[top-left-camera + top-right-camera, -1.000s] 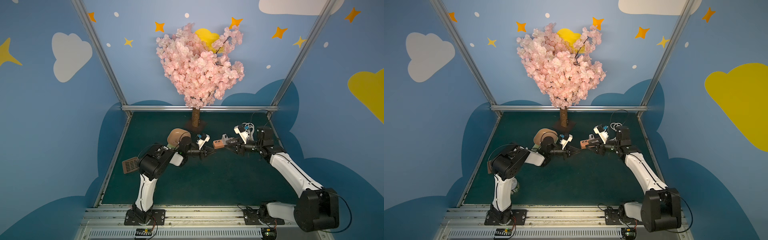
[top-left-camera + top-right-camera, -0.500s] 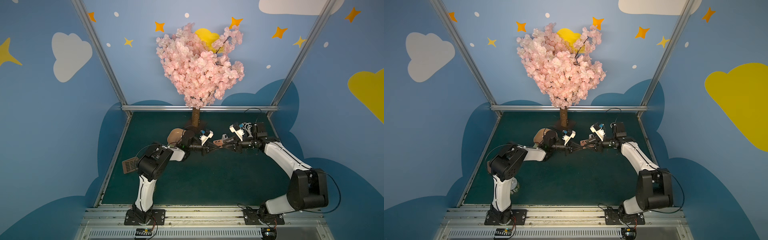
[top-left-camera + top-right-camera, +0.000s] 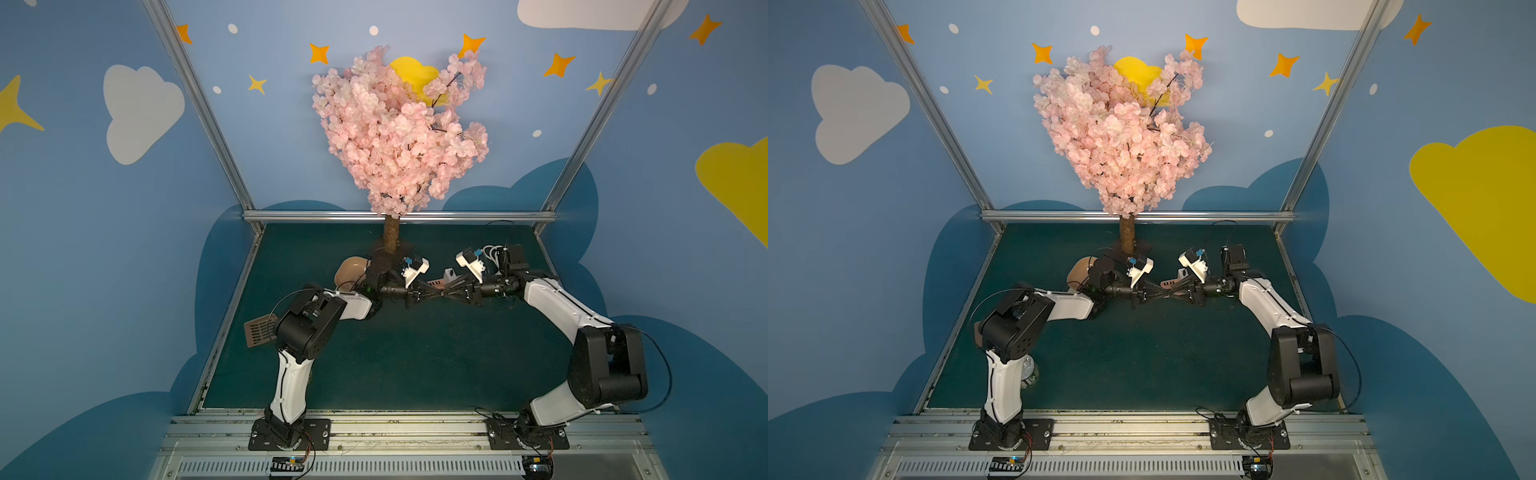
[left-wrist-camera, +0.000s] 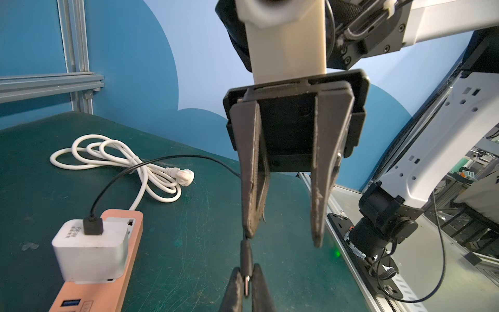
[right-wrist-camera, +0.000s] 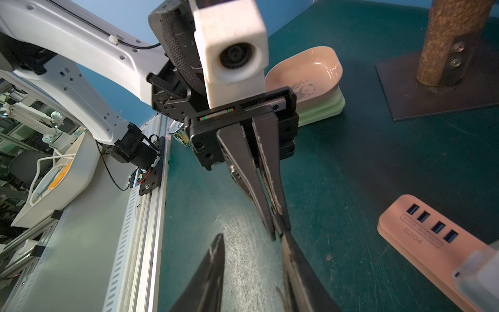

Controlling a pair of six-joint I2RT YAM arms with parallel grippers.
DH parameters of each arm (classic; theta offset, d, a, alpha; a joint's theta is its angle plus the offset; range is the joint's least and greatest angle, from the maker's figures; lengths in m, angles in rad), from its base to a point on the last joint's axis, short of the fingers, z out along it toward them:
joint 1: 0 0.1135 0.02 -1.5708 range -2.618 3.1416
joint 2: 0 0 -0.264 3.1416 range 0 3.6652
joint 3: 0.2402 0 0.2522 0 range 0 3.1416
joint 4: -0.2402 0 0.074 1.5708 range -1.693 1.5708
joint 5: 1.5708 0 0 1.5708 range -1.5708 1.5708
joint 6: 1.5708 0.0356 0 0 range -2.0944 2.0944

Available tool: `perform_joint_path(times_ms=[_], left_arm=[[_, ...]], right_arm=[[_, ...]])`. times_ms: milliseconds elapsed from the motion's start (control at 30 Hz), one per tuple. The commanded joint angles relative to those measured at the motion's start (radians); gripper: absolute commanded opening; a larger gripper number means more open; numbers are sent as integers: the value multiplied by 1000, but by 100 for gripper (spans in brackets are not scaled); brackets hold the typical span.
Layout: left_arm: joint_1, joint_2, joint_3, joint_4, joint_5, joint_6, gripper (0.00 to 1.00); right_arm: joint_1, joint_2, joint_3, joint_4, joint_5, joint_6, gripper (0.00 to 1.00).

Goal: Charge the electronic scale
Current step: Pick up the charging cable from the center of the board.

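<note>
A: The electronic scale (image 5: pixel 322 108) sits on the counter (image 5: pixel 351 175) beside the tree base (image 5: pixel 432 89), well apart from the plug. It is likely light, rigid plastic. The pink tray (image 5: pixel 305 73) may slip, so brace the green body's edge.

B: Noted. Left arm (image 3: pixel 349 303) and right arm (image 3: pixel 552 299) reach level, tip to tip. Left claw (image 4: pixel 247 272) pinches the black cable plug (image 4: pixel 246 255). Right claw (image 4: pixel 283 239) is spread, one finger against it.

You get soft, even light with faint shadows; the dark tabletop (image 3: pixel 415 353) reads dim in both top views, and wrist views bow at their edges.
</note>
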Motion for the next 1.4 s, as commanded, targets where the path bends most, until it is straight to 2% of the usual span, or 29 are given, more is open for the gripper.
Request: perform_joint_path(times_ms=[0,300,500,733,967,1200,1367], left_arm=[[-5,-18,20,-9,32,15,9],[-10,-22,27,-14,35,13,9],[-10,-24,29,-21,41,13,9],[-9,-28,33,-31,46,13,8],[-7,-29,44,-32,60,1,8],[-7,-28,54,-33,68,-9,8],[-7,-27,60,-33,70,-14,8]], right_arm=[[-3,21,34,-29,-9,-14,36],[-2,41,47,-29,10,-4,37],[-2,27,53,-36,50,-10,49],[-2,34,76,-100,44,-62,52],[-2,44,73,-109,23,-84,38],[4,60,76,-112,2,-97,31],[4,59,74,-107,-13,-97,12]])
